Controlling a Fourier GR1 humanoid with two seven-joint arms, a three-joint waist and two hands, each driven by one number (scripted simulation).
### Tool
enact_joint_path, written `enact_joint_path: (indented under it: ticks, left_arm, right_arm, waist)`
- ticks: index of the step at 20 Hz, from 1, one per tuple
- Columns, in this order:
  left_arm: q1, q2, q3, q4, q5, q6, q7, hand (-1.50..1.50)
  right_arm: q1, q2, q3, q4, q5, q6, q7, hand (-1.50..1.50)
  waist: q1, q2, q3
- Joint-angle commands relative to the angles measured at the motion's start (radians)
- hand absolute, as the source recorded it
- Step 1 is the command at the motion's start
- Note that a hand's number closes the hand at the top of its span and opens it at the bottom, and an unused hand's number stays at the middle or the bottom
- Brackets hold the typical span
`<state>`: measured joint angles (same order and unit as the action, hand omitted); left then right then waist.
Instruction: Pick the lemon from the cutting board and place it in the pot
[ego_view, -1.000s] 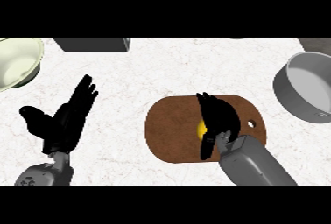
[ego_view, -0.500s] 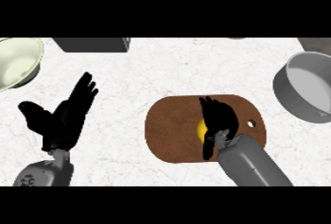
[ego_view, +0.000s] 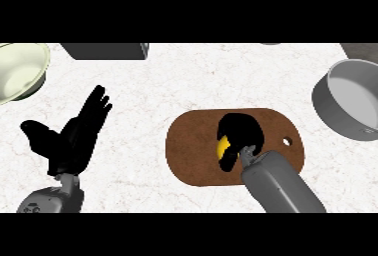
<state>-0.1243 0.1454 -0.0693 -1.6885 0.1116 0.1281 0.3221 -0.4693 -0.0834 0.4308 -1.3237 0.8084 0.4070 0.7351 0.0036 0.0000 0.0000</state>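
— Head view first: what is seen at the middle of the white marbled surface?

— A brown cutting board with rounded corners and a small hole near its right edge is laid there. The right hand is brought down over its centre from the lower right, the grey forearm crossing the board's lower right corner.

— And the lemon?

— The lemon is found on the cutting board, under that hand. Only a yellow sliver is shown at the hand's left side; the rest is hidden by the black fingers, which are curled over and around it.

— Where is the pot placed?

— The pot, grey and round, is set at the right edge of the view, well apart from the board and partly cut off by the frame. A bare strip of surface is left between board and pot.

— What else is noted around?

— A pale green bowl is seen at the upper left corner, and a dark grey block along the top edge beside it. The left hand is held at the lower left, fingers straight and spread upward, thumb out to the side, nothing touched by it.
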Motion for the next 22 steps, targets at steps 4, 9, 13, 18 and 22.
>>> enact_joint_path:
  ticks: [4,9,13,18,22]
  left_arm:
    - [0.045,0.003,0.036,0.014,-0.001,0.001,-0.039,0.0]
    - [0.072,0.016,0.077,-0.023,0.008,0.027,-0.017,0.0]
    - [0.064,0.0,0.033,-0.021,-0.01,0.014,-0.013,0.0]
    - [0.012,0.009,0.052,-0.017,-0.002,0.016,0.014,0.0]
    - [0.04,-0.003,0.029,-0.04,-0.009,0.009,0.012,0.0]
  right_arm:
    - [0.225,-0.22,-0.175,-0.169,-0.013,-0.088,-0.036,1.5]
    - [0.42,-0.427,-0.483,-0.188,-0.119,-0.19,-0.119,1.5]
    - [0.679,-0.509,-0.599,-0.307,-0.162,-0.251,-0.241,1.5]
    - [0.816,-0.573,-0.8,-0.437,-0.171,-0.353,-0.304,1.5]
    - [0.932,-0.581,-0.976,-0.57,-0.304,-0.313,-0.407,1.5]
  waist:
    - [-0.064,-0.012,0.0]
    - [-0.113,-0.019,0.002]
    - [-0.081,-0.012,0.0]
    - [-0.065,-0.01,-0.001]
    - [-0.045,-0.008,-0.001]
